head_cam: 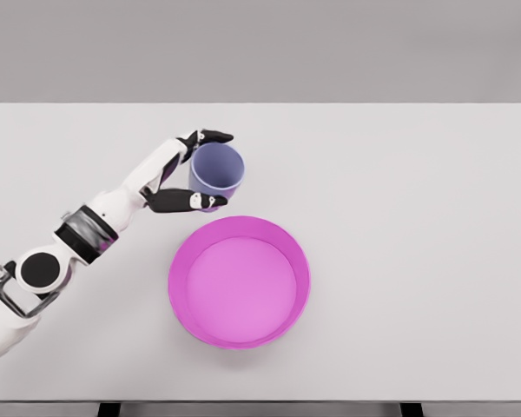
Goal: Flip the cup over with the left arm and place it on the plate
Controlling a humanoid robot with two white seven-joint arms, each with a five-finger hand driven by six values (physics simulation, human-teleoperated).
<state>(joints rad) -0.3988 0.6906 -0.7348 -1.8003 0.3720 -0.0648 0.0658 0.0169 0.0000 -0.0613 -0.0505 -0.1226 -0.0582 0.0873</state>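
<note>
The lavender cup (217, 175) has its open mouth turned up toward the camera, its long axis near upright and leaning a little, so the inside wall shows. It sits just beyond the far rim of the magenta plate (239, 281), toward the plate's left side, close to it but not inside. The left robot hand (191, 169) is clamped on the cup: dark fingers (210, 136) wrap its far side, the thumb presses its near side. The white forearm runs diagonally from the tabletop's (417, 217) lower-left corner.
</note>
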